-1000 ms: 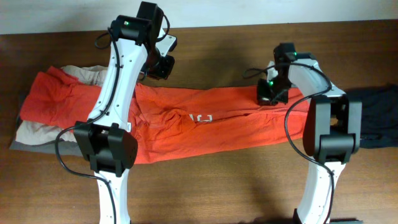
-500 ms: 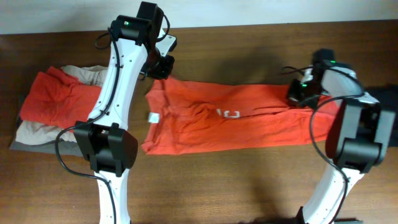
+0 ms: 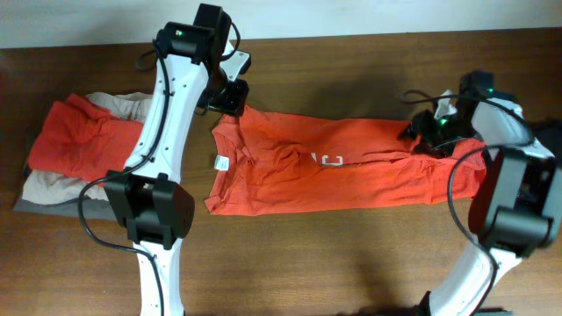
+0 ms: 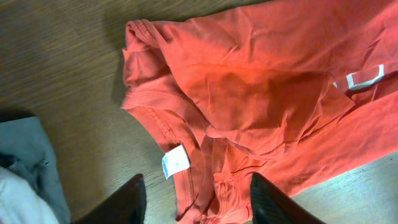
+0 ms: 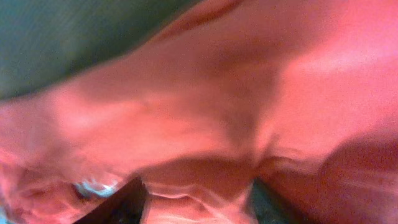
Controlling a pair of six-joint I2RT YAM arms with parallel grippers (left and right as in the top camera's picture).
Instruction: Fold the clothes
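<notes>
Just changed: the right arm has dragged the orange T-shirt (image 3: 351, 171) rightward, still in a long flat band across the counter (image 3: 334, 263), apart from the pile of clothes (image 3: 70, 149) at left. Left gripper (image 3: 230, 98) has let go and is now spread and empty over the collar corner near the neck label (image 4: 174, 165). Right gripper (image 3: 432, 132) is at the hem end with fingers apart too, blurred cloth close between them. Stretch-out looks done; the next fold needs a fresh grasp.

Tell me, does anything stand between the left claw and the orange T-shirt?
Nothing visible does. In the left wrist view the left claw hangs open over the orange T-shirt, near its white neck label, with no other thing between.
</notes>
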